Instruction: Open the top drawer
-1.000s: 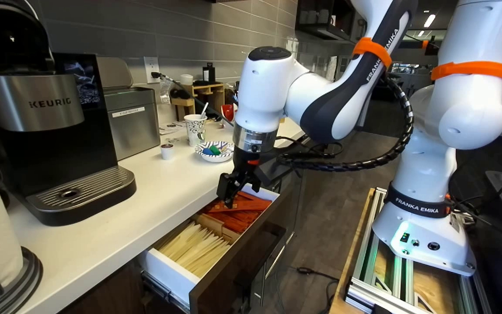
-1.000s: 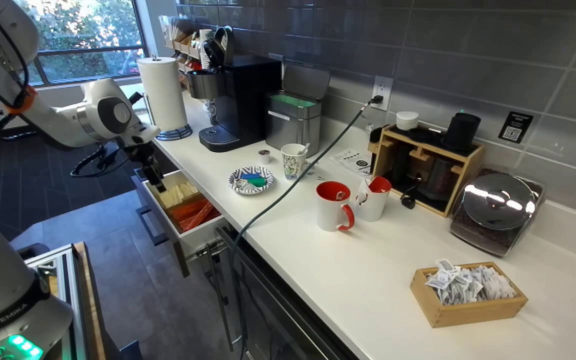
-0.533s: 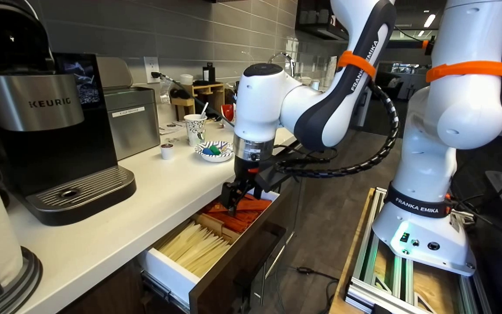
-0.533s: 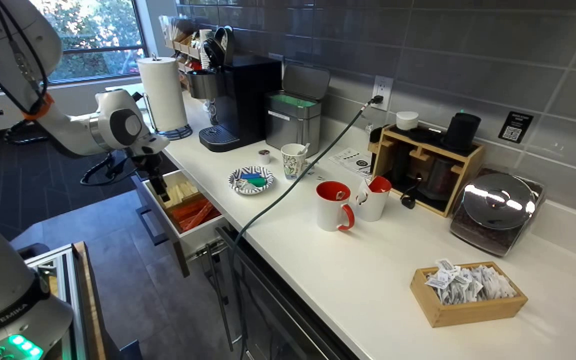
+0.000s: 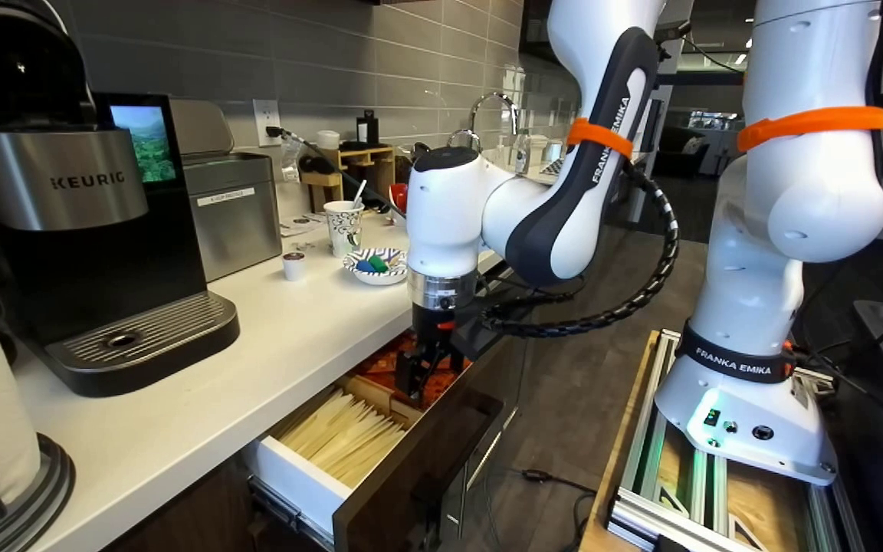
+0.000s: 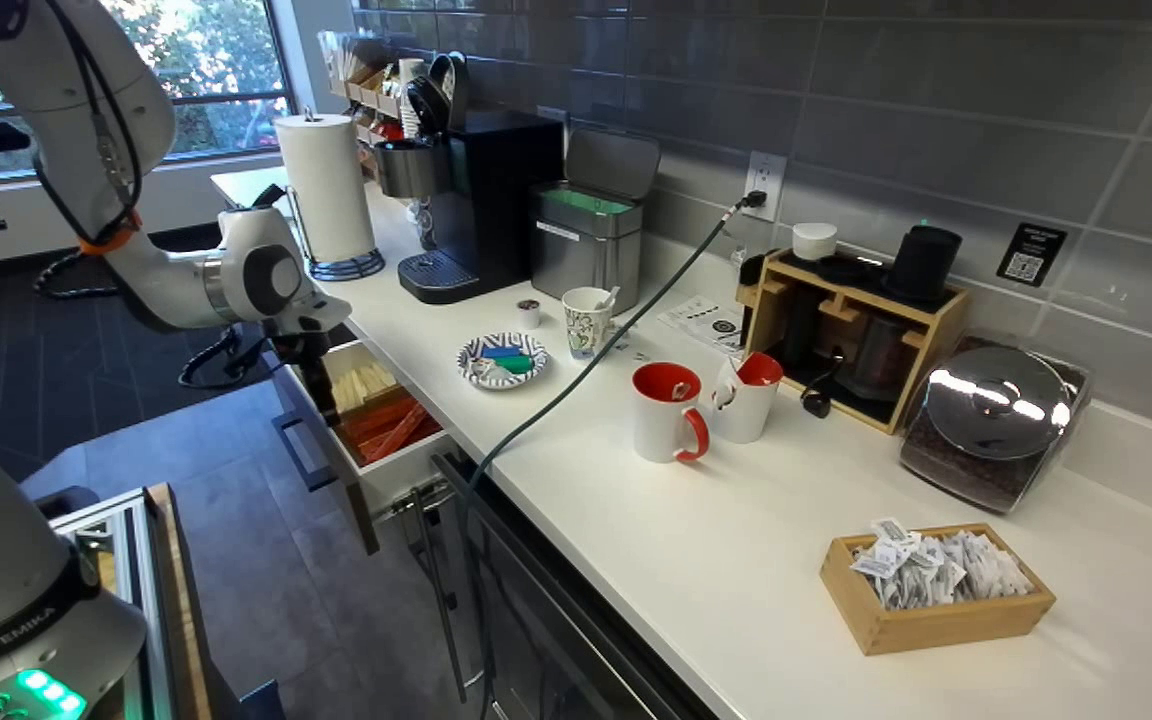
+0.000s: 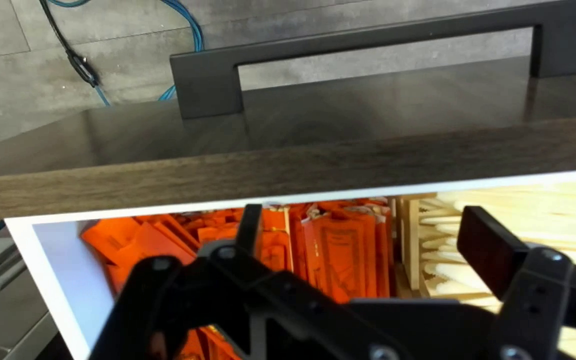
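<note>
The top drawer stands pulled open below the counter, with its dark brown front [image 5: 403,475] and white side wall [image 5: 296,471]. It also shows in an exterior view [image 6: 361,510]. In the wrist view the front's brown top edge [image 7: 288,172] and black bar handle [image 7: 368,42] lie beyond the fingers. Inside are orange-red packets [image 7: 340,250] and pale wooden sticks [image 7: 453,250], split by a wooden divider [image 7: 410,240]. My gripper [image 7: 360,225] is open and empty, low at the drawer's interior just behind the front. It also shows in both exterior views [image 5: 435,383] [image 6: 326,405]. Whether it touches anything I cannot tell.
The counter edge [image 5: 319,368] runs beside the arm. A coffee machine [image 5: 119,268], a patterned bowl [image 6: 502,375], a paper cup [image 6: 586,322] and red-white mugs [image 6: 666,425] stand on the counter. A cable [image 6: 576,385] crosses it. A paper towel roll [image 6: 326,190] stands farther along.
My gripper has come down from above the drawer to its interior and shifted slightly toward the drawer front. It stays open. The drawer has not moved.
</note>
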Tool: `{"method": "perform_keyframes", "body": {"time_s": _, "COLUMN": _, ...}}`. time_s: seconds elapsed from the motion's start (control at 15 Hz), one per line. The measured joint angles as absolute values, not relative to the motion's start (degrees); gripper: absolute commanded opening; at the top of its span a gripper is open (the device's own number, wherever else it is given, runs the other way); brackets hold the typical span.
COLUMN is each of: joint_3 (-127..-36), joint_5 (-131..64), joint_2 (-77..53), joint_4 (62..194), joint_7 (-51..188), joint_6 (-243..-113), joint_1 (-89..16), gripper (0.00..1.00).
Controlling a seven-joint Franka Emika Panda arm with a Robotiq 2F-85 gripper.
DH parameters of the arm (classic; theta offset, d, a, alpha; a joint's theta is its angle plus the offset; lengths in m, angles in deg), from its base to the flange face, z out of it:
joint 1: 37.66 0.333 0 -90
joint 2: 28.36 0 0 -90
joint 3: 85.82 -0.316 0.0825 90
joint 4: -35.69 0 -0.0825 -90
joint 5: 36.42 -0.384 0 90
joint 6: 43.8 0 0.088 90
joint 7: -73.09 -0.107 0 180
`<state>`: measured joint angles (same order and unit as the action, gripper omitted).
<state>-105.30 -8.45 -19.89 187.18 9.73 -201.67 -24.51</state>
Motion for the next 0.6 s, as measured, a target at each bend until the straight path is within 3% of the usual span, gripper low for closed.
{"method": "perform_keyframes", "body": {"time_s": 0.6, "joint_3": -105.6, "joint_5": -28.5, "joint_2": -19.1, "joint_4": 190.1, "joint_7": 24.1, "joint_6": -200.3, "joint_1": -24.0, "gripper": 1.00}}
